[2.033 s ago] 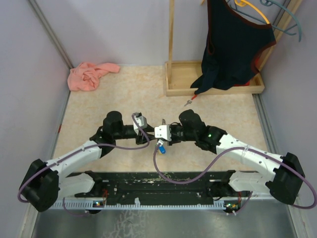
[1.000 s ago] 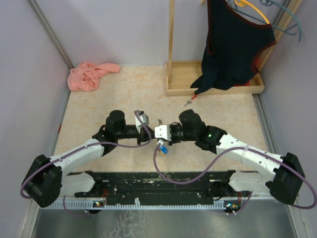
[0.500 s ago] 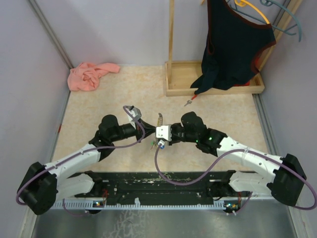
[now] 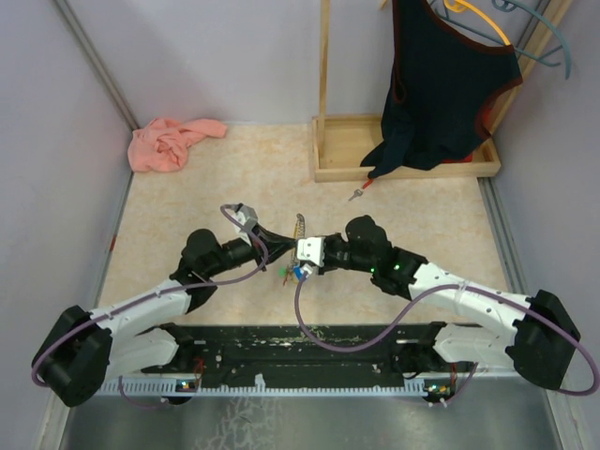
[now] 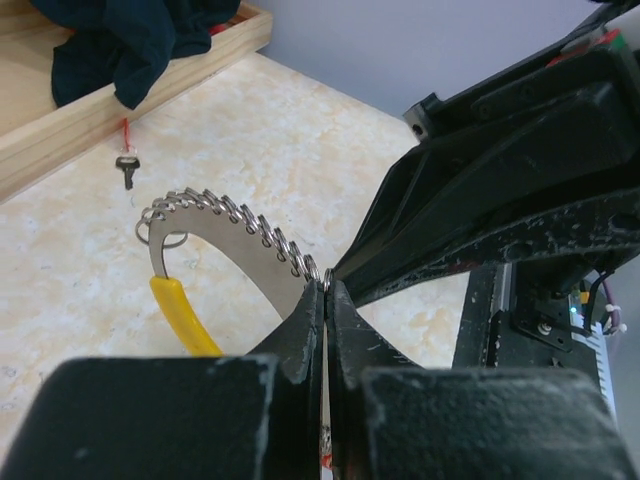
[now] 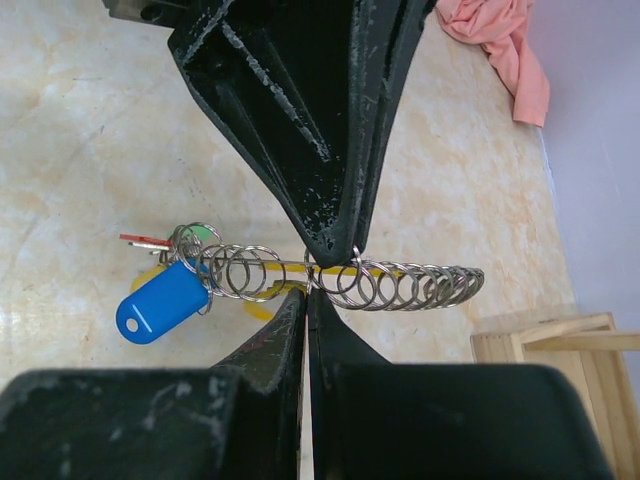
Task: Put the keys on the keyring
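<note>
Left tool and right tool, both pinched closed, meet tip to tip.

This is a robotics lab test cell, not a lived-in room. Plain pale walls with a bare metal rail box in a beige, stone-patterned desk. Two robot arms, the left arm and the right arm, are bolted to a scuffed black base plate at the near edge. Purple cables loop loosely between them, and a white slotted cable duct runs below. The objects look like staged props: a crumpled pink cloth in a corner, and a wooden stand with a dark garment on hangers.
</note>
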`<state>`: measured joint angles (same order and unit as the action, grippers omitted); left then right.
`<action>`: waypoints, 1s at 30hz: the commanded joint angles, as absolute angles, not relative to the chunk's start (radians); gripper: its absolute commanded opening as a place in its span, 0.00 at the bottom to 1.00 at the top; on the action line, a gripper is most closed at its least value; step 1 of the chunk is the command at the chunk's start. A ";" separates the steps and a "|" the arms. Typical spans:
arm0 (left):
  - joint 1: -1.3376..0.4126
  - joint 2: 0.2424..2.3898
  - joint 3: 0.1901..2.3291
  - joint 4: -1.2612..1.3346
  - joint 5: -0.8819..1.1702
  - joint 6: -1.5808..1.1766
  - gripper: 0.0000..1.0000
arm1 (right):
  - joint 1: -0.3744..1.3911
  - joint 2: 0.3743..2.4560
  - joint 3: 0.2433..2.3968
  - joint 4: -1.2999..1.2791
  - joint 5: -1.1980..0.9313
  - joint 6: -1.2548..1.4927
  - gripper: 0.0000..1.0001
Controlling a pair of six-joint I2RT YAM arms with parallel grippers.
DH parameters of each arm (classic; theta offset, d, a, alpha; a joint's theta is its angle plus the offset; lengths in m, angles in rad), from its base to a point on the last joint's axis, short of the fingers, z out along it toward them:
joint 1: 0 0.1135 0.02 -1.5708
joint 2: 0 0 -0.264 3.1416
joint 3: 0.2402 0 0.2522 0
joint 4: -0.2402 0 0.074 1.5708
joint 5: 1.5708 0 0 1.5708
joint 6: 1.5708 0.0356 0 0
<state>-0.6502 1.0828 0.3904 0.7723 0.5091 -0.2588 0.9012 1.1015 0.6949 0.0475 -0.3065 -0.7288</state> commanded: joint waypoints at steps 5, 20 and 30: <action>-0.649 1.026 0.306 0.890 0.352 -0.281 0.25 | 0.899 1.085 0.714 0.102 -0.317 -0.696 0.00; -0.649 0.984 0.298 0.681 0.502 -0.082 0.52 | 0.889 1.124 0.788 0.009 -0.367 -0.757 0.00; -0.646 1.085 0.368 0.631 0.676 0.137 0.51 | 0.888 1.119 0.815 -0.060 -0.404 -0.782 0.00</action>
<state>-0.6498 1.0576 0.3161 0.6693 0.5632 0.0200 0.8936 1.1339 0.7429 -0.0723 -0.3679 -0.7605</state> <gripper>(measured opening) 0.512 0.005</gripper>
